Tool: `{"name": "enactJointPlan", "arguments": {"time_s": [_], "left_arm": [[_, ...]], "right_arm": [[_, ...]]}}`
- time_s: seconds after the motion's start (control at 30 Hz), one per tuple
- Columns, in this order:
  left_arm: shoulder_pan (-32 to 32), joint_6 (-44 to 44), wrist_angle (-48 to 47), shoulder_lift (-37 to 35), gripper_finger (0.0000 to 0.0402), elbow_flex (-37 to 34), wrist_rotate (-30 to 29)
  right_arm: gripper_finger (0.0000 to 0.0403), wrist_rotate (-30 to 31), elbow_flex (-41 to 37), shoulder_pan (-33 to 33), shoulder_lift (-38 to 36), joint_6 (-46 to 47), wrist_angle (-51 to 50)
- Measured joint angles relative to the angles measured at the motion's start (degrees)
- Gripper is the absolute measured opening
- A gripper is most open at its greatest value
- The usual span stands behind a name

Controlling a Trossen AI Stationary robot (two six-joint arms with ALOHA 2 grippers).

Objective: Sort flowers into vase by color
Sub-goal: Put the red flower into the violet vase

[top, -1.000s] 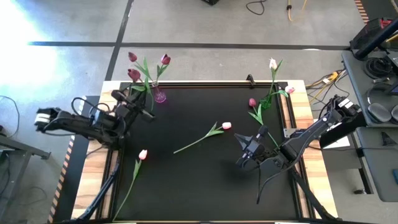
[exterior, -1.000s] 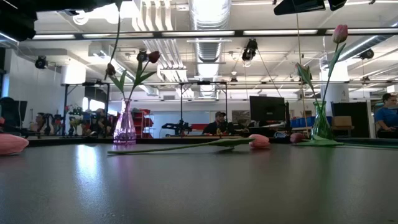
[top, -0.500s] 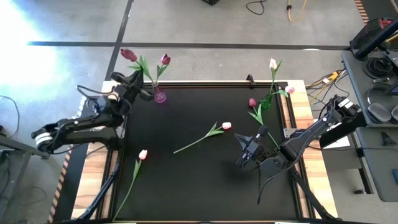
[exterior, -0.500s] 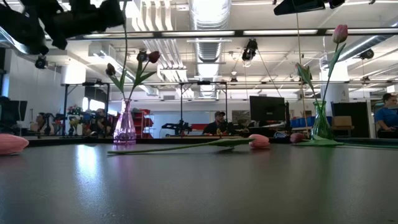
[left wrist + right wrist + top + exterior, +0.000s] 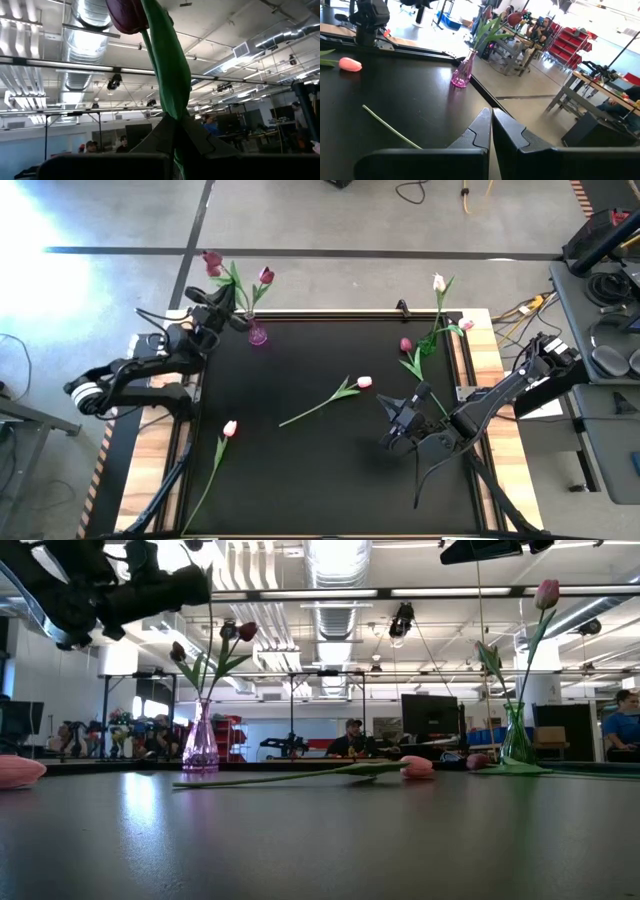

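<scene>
My left gripper (image 5: 228, 313) is at the table's far left corner beside the pink glass vase (image 5: 257, 334), shut on a dark magenta tulip whose head (image 5: 212, 262) stands above it. In the low view the vase (image 5: 201, 745) holds two magenta tulips (image 5: 246, 631). My right gripper (image 5: 392, 428) hovers shut and empty right of the table's centre. The green vase (image 5: 430, 340) at the far right holds a white tulip (image 5: 438, 282). A pink tulip (image 5: 363, 382) lies at the centre, another (image 5: 230, 428) at the near left, and a magenta head (image 5: 406, 345) by the green vase. My left gripper pinches the magenta tulip between its two fingers at the stem and leaf (image 5: 172, 107), well below the head (image 5: 127, 15). The tulip is lifted clear and stands upright above the fingers. Its stem below the fingers is hidden by the gripper.
The black mat ends in wooden edges on the left (image 5: 145, 470) and right (image 5: 490, 350). Open mat lies between the two loose pink tulips and along the near edge. People and equipment show in the room behind the table.
My left gripper has carried the magenta tulip toward the table's far edge and toward the pink vase, staying shut on it. The tulip's head has shifted slightly, staying beside the vase's flowers beyond the far edge. The right arm and loose tulips have kept still.
</scene>
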Motion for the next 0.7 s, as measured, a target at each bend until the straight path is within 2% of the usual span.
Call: {"name": "enactJointPlan", "arguments": {"time_s": [0.33, 0.7], "left_arm": [[2.6, 1.7, -0.4, 5.2, 0.0000, 5.4, 2.3], [5.5, 2.1, 0.2, 7.1, 0.0000, 2.4, 2.4]], "right_arm": [[0.0009, -0.1, 0.0, 0.0, 0.0, 0.0, 0.0], [0.0009, -0.1, 0.0, 0.0, 0.0, -0.1, 0.0]]}}
